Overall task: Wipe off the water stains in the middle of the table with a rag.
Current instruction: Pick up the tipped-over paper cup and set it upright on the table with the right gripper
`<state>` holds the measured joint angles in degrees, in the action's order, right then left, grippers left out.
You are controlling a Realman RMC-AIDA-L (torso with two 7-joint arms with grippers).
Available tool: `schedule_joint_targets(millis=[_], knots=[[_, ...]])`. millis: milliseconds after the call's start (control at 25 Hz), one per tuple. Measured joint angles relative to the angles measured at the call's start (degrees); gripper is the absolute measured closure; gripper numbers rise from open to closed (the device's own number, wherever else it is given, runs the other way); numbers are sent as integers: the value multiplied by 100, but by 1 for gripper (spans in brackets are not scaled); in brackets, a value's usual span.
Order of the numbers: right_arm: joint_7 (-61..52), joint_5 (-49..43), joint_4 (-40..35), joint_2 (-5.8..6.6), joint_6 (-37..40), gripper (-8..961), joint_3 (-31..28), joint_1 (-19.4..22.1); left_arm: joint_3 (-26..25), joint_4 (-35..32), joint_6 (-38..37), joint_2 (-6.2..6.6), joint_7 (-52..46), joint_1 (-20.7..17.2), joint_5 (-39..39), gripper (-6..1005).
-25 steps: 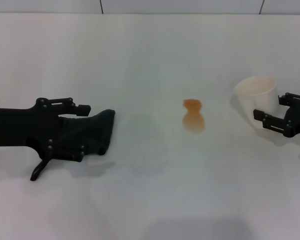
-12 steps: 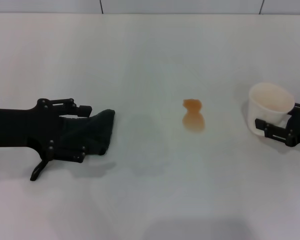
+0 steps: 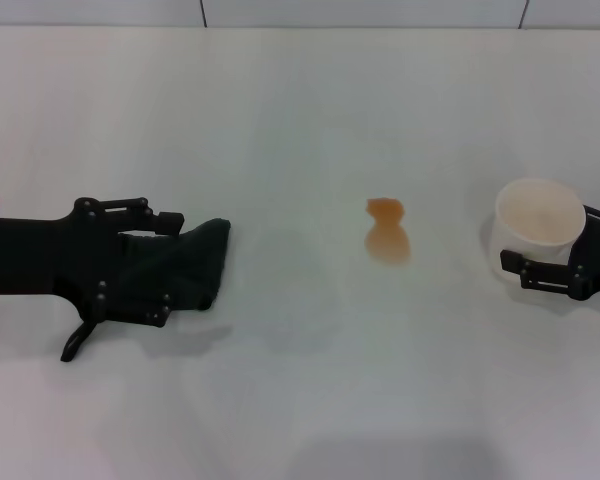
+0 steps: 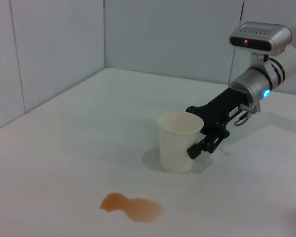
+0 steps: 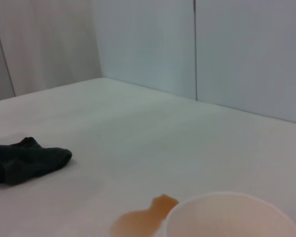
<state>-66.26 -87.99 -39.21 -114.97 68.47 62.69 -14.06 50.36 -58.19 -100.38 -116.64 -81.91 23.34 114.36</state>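
Arms low: left end effector (image 3: pixel 155 262) over rag (image 3: pixel 202 257).

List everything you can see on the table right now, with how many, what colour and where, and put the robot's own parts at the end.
water stains: one patch, orange-brown, middle of the table.
rag: one, black, robot's left side, under the left pincer.
paper cup: one, white, upright, robot's right side.
table: one, white, beneath everything.
wall panels: pale grey, behind the table.
left pincer: one, black, over the rag.
right pincer: one, black, fingers around the paper cup.
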Motion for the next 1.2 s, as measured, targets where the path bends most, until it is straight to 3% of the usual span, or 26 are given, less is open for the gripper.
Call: schedule_joint_targets(millis=[360, 760, 1200], knots=[[-88, -17, -62, 16, 26, 94, -8, 90, 0, 0, -8, 1, 0, -10, 2, 122], [-280, -85, -180, 29, -44, 95, -20, 176, 9, 0, -38, 1, 3, -21, -1, 122], [-660, -300, -740, 27, 156, 95, -12, 553, -1, -153, -89, -20, 21, -121, -2, 122]])
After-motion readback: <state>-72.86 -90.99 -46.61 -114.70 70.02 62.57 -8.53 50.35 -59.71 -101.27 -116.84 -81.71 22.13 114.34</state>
